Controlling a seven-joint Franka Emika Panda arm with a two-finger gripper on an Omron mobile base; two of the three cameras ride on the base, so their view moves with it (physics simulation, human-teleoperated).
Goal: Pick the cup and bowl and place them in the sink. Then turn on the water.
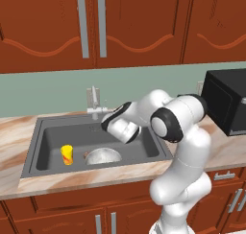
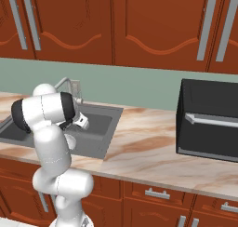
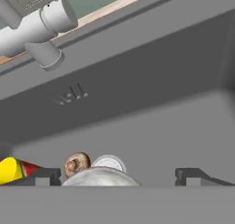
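Observation:
The yellow cup (image 1: 67, 154) stands upright on the left of the dark grey sink (image 1: 43, 146) floor. To its right, the speckled grey-white bowl (image 1: 103, 156) sits near the sink's front wall. My gripper (image 1: 105, 122) hangs open over the basin, just below and right of the silver faucet (image 1: 93, 102), with nothing between its fingers. In the hand view the faucet spout (image 3: 36, 28) is at the upper left. The cup (image 3: 11, 169) peeks up at the lower left edge, and the bowl (image 3: 101, 177) at the bottom, between the fingertips (image 3: 43, 176). No water stream is visible.
A black microwave (image 1: 226, 101) stands on the marbled counter (image 1: 12, 137) right of the sink. Red-brown wall cabinets (image 1: 120, 22) hang above. A small brown round object (image 3: 76, 163) and the drain (image 3: 110, 162) lie on the sink floor behind the bowl.

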